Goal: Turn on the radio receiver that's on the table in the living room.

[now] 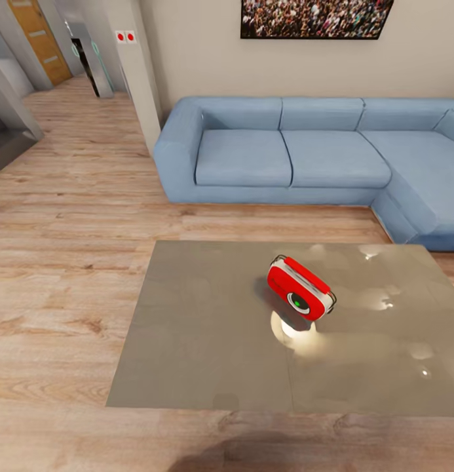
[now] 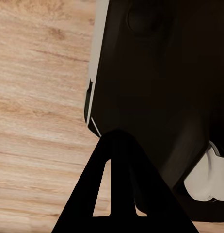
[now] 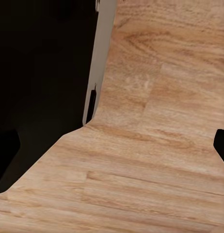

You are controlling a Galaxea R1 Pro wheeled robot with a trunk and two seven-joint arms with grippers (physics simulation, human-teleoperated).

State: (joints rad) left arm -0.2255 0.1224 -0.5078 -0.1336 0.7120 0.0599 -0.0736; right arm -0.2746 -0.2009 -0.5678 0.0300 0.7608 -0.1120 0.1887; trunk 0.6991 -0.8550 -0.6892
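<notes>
The red radio receiver (image 1: 300,288) with white trim and a round dial stands tilted on the glossy grey table (image 1: 200,328), right of its middle, with a bright reflection under it. The blue L-shaped sofa (image 1: 285,154) and the crowd picture (image 1: 315,18) mark the living room behind. In the left wrist view my left gripper (image 2: 119,138) hangs over the wood floor with its dark fingers (image 2: 122,184) closed into a point, holding nothing. In the right wrist view my right gripper (image 3: 117,148) is open, one finger (image 3: 5,155) at each edge of the picture.
Light wood floor (image 1: 63,262) surrounds the table. A pillar (image 1: 138,72) stands left of the sofa, with a hallway and a wooden door (image 1: 38,36) beyond. My dark, white-edged body (image 2: 160,77) is close beside both hanging arms.
</notes>
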